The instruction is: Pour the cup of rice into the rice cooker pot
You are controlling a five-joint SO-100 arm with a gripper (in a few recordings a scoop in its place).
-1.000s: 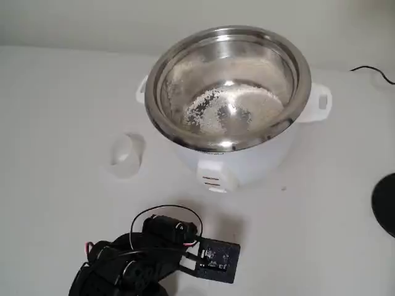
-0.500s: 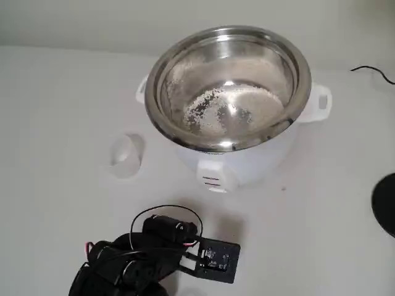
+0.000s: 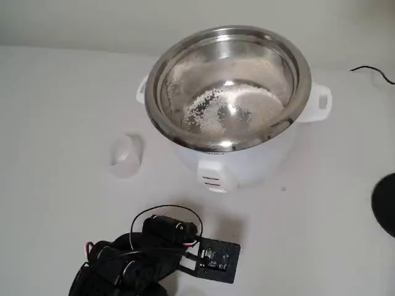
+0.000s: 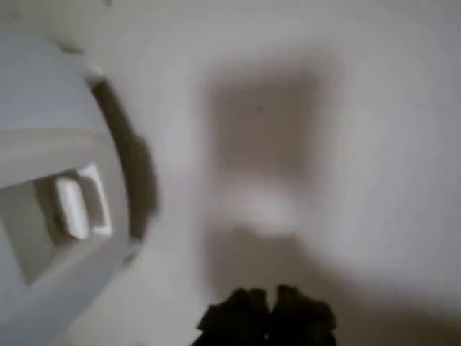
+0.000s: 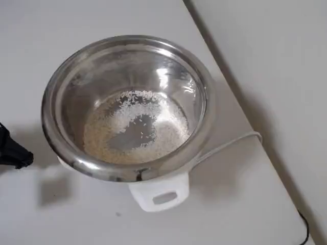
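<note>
While rice (image 3: 225,111) lies spread over the bottom of the pot (image 3: 296,92), the cup (image 3: 126,155) sits on the table (image 3: 55,111) just left of the cooker; the gripper (image 4: 268,313) is blurred, its opening unreadable.

Steel rice cooker pot (image 3: 229,46) holding scattered rice (image 3: 231,108), translucent cup (image 3: 126,155) on the table beside it
</note>
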